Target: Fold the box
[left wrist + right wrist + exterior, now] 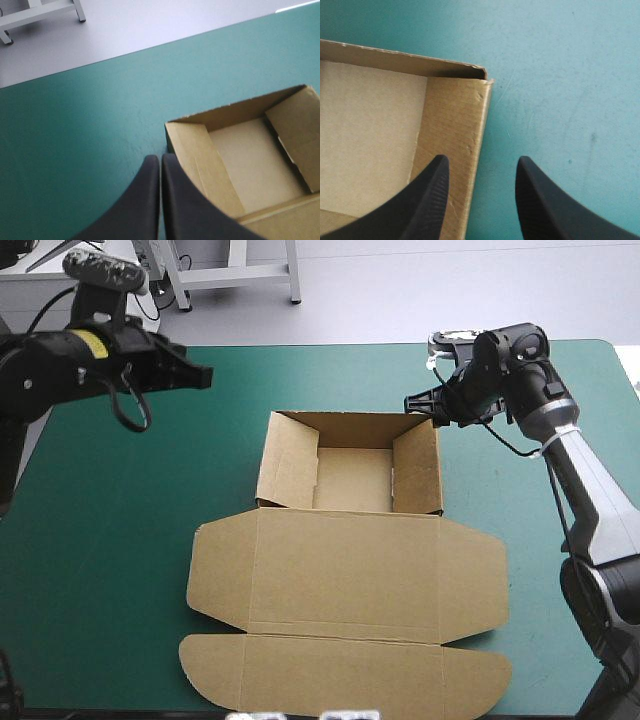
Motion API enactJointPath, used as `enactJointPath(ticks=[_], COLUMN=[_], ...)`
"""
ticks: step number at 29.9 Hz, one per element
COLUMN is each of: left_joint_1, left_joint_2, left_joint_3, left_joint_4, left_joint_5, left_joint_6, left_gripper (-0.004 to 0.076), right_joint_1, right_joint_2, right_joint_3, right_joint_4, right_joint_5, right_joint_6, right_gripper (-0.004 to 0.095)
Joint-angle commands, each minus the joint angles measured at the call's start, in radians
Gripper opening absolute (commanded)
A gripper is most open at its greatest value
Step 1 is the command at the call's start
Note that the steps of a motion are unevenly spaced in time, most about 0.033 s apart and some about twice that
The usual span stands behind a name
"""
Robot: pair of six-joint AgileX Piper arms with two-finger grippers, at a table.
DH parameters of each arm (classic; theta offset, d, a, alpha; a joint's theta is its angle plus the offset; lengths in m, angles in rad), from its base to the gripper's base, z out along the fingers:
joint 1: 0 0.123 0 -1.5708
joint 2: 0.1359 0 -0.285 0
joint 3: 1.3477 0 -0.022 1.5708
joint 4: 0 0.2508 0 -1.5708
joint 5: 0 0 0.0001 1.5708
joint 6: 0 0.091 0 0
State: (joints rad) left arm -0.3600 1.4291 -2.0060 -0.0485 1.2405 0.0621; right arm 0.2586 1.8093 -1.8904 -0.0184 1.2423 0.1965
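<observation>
Two claws are at work, and they stand differently. My right claw (482,162) is partly open over the far right corner of the brown cardboard box (350,570). One black finger hangs above the inner face of the box's right wall (455,135), the other above the bare teal-green table (120,540) just outside it. My left claw (160,157) is closed to one point and holds nothing. It hovers above the table near the far left corner of the box and does not touch it.

The box lies in the middle of the table as an open tray. Its four walls are raised, and the broad flat lid (345,575) is spread toward the near edge with its rounded tuck flap (345,670) beyond.

I judge that the step now is to settle the right wall. To do it well, I should lower the right claw straight down so the wall goes between the fingers. Then I should pinch gently close to the corner, because hard pressure would dent the board. The closed left claw could lean on the outside of the left wall, so the tray does not slide.

No print, brand or label shows on the board. A small yellow label on my left arm (88,341) is too small to read.
</observation>
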Motion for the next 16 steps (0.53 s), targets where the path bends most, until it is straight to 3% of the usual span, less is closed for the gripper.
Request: enactJointPath(ticks=[1, 7, 16], left_joint_1=[0.002, 0.002, 0.002], left_joint_2=[-0.139, -0.357, -0.667], left_joint_3=[0.155, 0.545, 1.120], left_joint_4=[-0.006, -0.006, -0.010], left_joint_5=[0.003, -0.161, -0.315], left_joint_6=[0.019, 0.019, -0.009], left_gripper=[-0.0008, -0.0008, -0.0008], right_joint_1=[0.000, 0.000, 0.000], right_joint_2=[-0.058, -0.028, 0.076], right_joint_3=[0.012, 0.034, 0.034], right_joint_4=[-0.021, 0.050, 0.081], right_joint_5=[0.008, 0.008, 0.008], right_joint_6=[0.004, 0.004, 0.002], right_gripper=[0.0404, 0.0404, 0.0398])
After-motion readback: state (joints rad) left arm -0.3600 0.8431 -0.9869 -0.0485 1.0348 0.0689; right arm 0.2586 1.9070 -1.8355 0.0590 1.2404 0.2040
